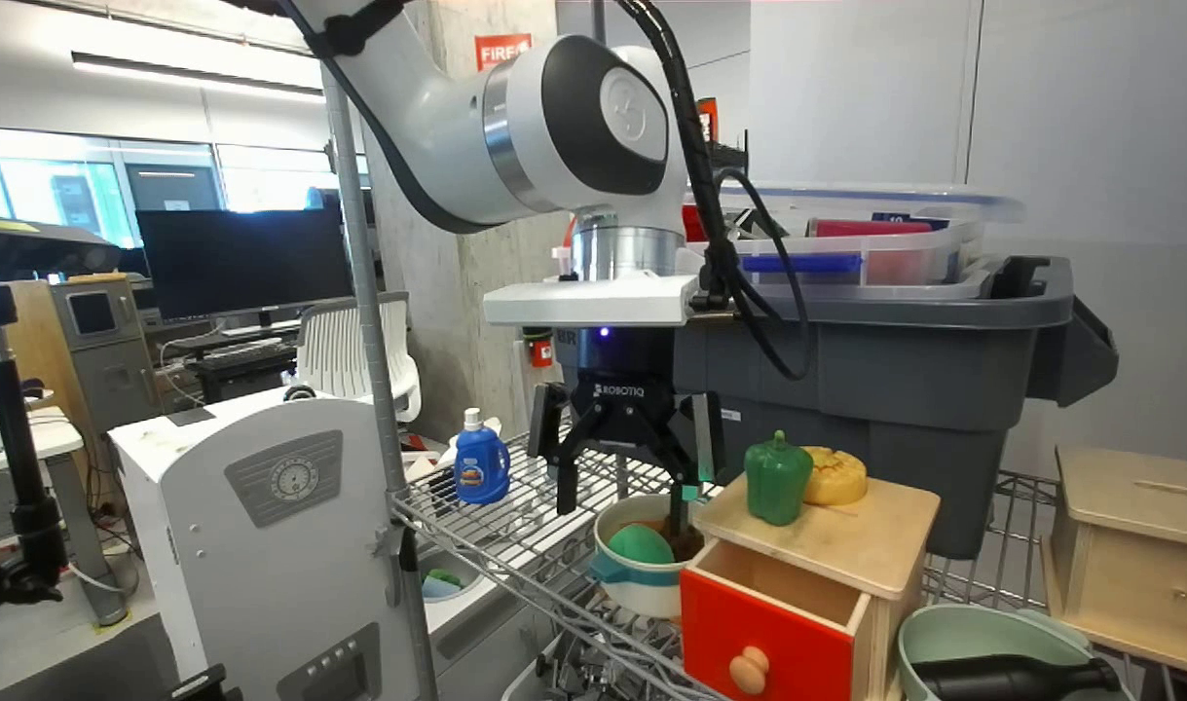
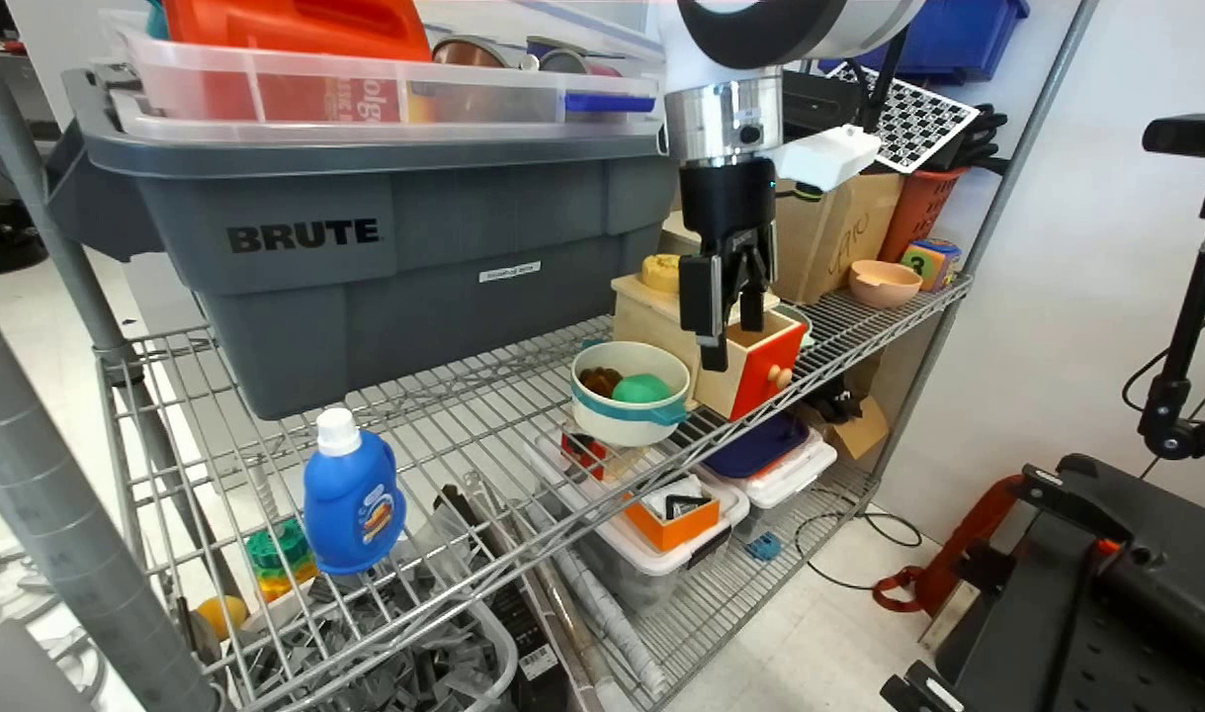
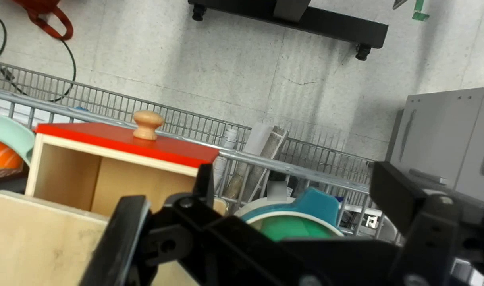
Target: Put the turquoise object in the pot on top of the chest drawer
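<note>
turquoise lump (image 1: pixel 642 542): in an exterior view, inside the pot (image 1: pixel 651 599), which stands just beside the wooden chest (image 1: pixel 851 547); if the gripper (image 1: pixel 622 513) goes down off-centre, it could catch the rim and tip the pot.
chest top: the green pepper (image 1: pixel 778 484) and yellow piece (image 1: pixel 834 477) take up room, so a careless release could nudge one off, or the lump could roll.
brown thing (image 2: pixel 599 381): in an exterior view, next to the lump in the pot; it could get in the way and spoil the grip.
red drawer (image 2: pixel 760 366): pulled out, so a slipping lump could drop into it.
fingers (image 3: pixel 394 194): in the wrist view, spread wide apart, holding nothing; the lump shows partly behind the gripper's body, seemingly below it and untouched.
</note>
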Controlling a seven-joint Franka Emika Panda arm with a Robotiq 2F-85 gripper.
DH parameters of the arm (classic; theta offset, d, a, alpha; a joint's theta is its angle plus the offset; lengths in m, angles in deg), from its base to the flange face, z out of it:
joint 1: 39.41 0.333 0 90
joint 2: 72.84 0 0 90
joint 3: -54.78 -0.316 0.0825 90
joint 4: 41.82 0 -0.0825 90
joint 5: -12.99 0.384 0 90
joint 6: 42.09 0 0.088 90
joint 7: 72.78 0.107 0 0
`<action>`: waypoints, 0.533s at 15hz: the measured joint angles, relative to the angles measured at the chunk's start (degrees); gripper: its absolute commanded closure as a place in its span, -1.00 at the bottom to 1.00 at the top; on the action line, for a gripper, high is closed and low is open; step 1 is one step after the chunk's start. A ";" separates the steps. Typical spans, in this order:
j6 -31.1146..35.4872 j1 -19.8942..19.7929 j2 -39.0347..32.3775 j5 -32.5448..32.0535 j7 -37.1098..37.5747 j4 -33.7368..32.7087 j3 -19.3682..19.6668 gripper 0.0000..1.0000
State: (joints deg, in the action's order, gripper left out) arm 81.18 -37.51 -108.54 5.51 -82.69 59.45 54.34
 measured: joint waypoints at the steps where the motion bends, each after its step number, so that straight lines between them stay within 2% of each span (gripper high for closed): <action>1: 0.06 0.21 -0.01 -0.02 0.00 -0.28 -0.06 -1.00; 8: 0.76 0.50 -0.35 -0.01 -0.33 -1.91 -1.20 -1.00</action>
State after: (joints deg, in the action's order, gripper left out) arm 81.94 -37.01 -108.90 5.50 -83.02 57.54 53.14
